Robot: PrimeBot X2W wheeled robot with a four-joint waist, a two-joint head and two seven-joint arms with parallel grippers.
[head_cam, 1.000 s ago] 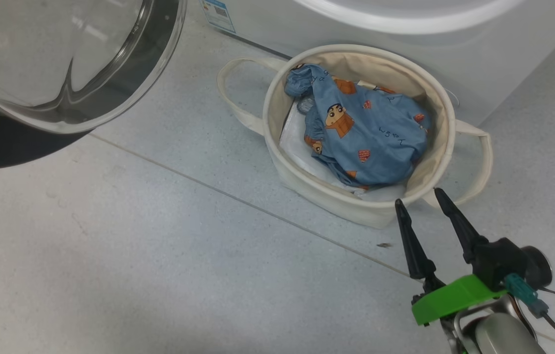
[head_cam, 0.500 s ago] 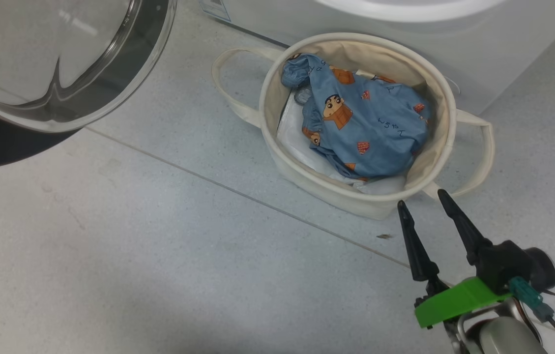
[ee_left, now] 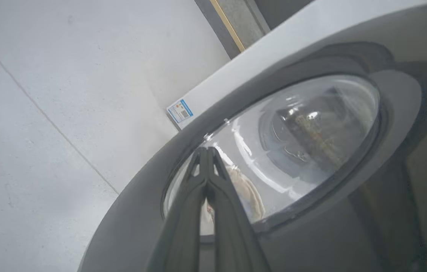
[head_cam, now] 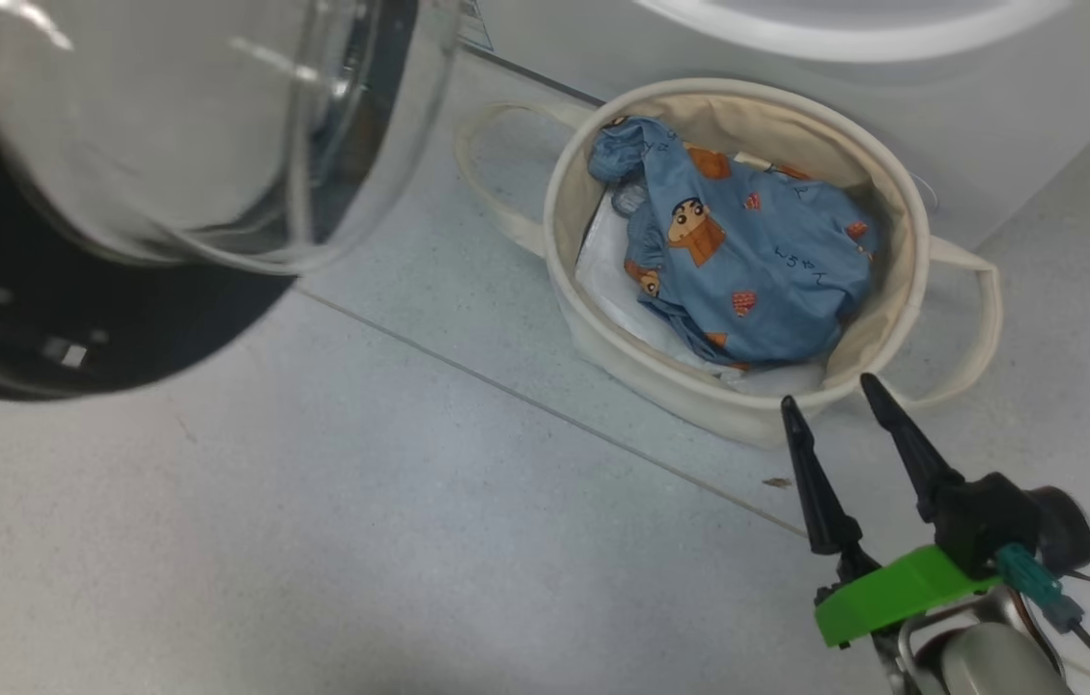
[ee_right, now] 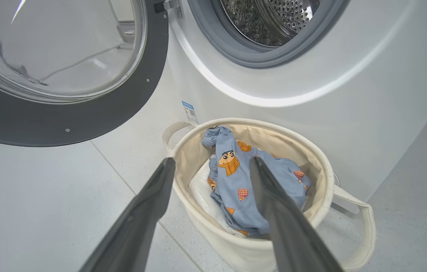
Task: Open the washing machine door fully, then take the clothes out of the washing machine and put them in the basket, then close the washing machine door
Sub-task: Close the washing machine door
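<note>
1. Head view: the right tool (head_cam: 826, 391), released, hovers by the near rim of the basket (head_cam: 554, 217); the clothes (head_cam: 757, 270) lie inside. The washing machine door (head_cam: 120, 328) stands open, upper left.
2. Left wrist view: the left tool (ee_left: 207, 155), clenched empty, points at the door's glass.
3. Right wrist view: the basket sits on the floor (ee_right: 47, 211) before the washing machine (ee_right: 349, 94).

Washing machine door (head_cam: 168, 193): glossy black rim, clear glass; basket (head_cam: 680, 396): matt cream canvas; clothes (head_cam: 747, 270): soft printed cloth; washing machine (ee_right: 311, 75): smooth white casing, perforated metal drum (ee_right: 274, 19).
</note>
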